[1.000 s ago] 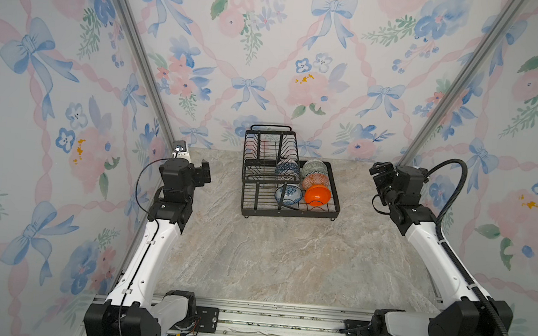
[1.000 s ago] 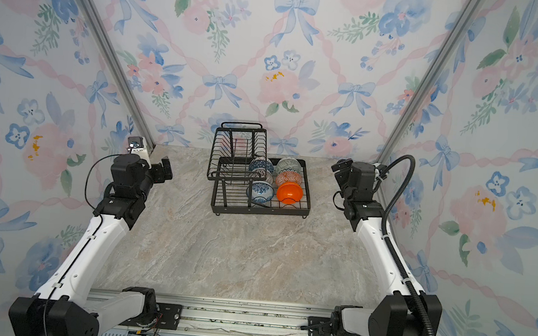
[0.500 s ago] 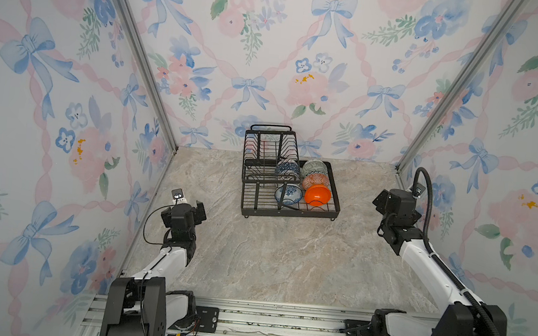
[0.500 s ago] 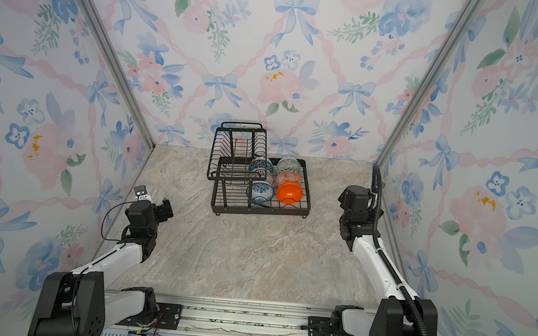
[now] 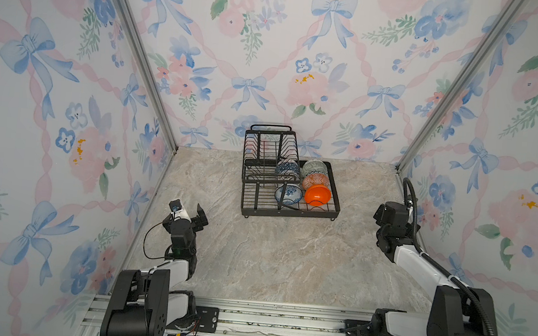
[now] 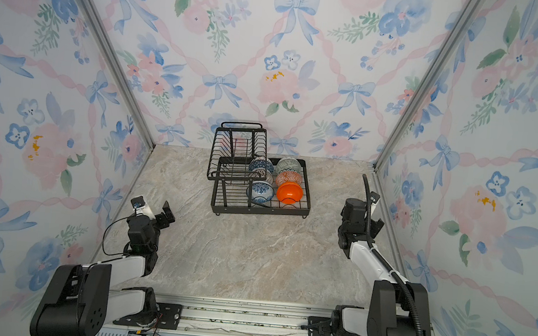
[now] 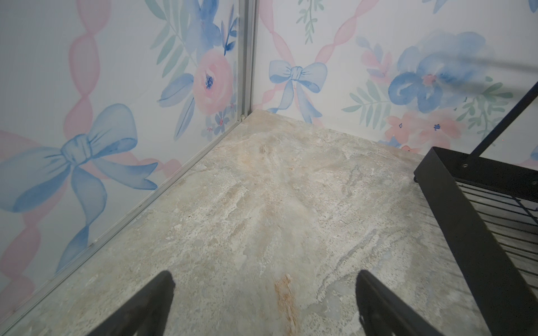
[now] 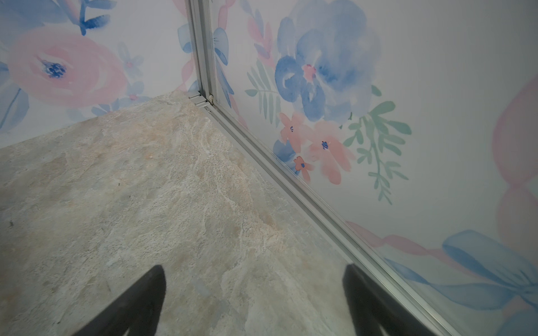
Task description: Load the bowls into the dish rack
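Observation:
The black wire dish rack [image 5: 257,206] [image 6: 228,206] stands at the back middle of the marble table. Its lower tray holds several bowls: dark-blue geometric [image 5: 286,169], green-white [image 5: 313,168], orange-white patterned [image 5: 317,181], blue-white floral [image 5: 288,193] and plain orange [image 5: 317,195]. My left gripper [image 5: 197,218] [image 7: 263,279] hovers low at the front left, open and empty. A corner of the rack [image 7: 465,209] shows in the left wrist view. Near the right wall my right gripper [image 6: 361,214] [image 8: 253,273] is open with nothing in it, facing the back right corner.
Flowered walls with aluminium corner posts [image 5: 143,64] [image 5: 450,91] close in the table on three sides. The right gripper's outer finger [image 8: 366,291] is close to the wall's metal rail [image 8: 291,186]. A mounting rail [image 5: 254,320] runs along the front edge.
Both arms have drawn back from beside the rack and dropped low toward the front sides of the table. Both grippers stayed open. The bowls and rack have not moved.

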Available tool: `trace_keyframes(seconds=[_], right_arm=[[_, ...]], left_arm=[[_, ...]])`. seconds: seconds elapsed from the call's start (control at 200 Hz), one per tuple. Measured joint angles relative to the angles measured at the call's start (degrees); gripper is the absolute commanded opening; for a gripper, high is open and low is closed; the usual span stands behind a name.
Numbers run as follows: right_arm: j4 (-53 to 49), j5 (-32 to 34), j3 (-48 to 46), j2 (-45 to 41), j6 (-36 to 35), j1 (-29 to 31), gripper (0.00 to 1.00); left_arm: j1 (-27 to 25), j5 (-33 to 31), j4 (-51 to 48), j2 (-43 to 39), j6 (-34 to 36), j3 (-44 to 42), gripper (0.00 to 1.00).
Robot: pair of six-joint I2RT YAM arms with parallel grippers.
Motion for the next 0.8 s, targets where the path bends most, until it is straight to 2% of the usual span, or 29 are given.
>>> trace_keyframes(seconds=[0.14,0.425,0.69,0.795], right_arm=[[6.3,-2.3,-5.9,1.0,-0.7,0.0,0.97],[15.9,-6.2,-10.0,3.0,-1.7,-0.3,0.97],[25.7,-8.9,-14.1,4.5,-2.9,-0.4,0.97],[28.5,-9.4,-16.3,4.5,-3.1,-0.4,0.97]], left_arm=[[0.0,0.3,1.3,3.6,-1.2,0.6,0.98],[0.0,1.3,5.5,9.0,-1.2,2.7,0.98],[-0.4,1.6,8.3,9.4,-0.7,2.5,0.98],[-2.5,1.3,9.4,9.4,0.9,2.4,0.98]])
